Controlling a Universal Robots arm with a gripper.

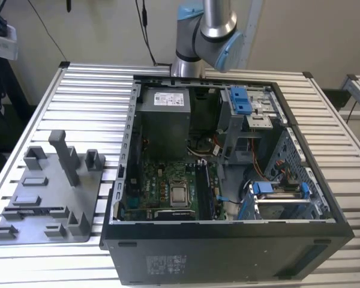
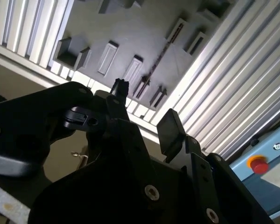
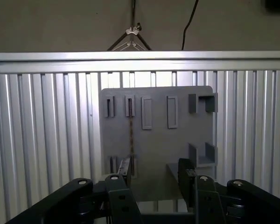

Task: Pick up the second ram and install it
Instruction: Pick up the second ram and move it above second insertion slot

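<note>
Hovering spread, the end effector (image 3: 154, 170) faces the ram (image 3: 130, 133) in the holder (image 1: 54, 193), nine o'clock of the case (image 1: 228, 255).

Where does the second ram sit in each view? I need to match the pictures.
Exterior view: the second ram stands on edge in the gray holder plate, along the plate's edge nearest the camera, on the exterior view's left of the computer case.
Second wrist view: the second ram is a thin dark strip crossing the plate.
First wrist view: it is a thin strip spanning the plate.
Shared landmark: the gray holder plate.
</note>
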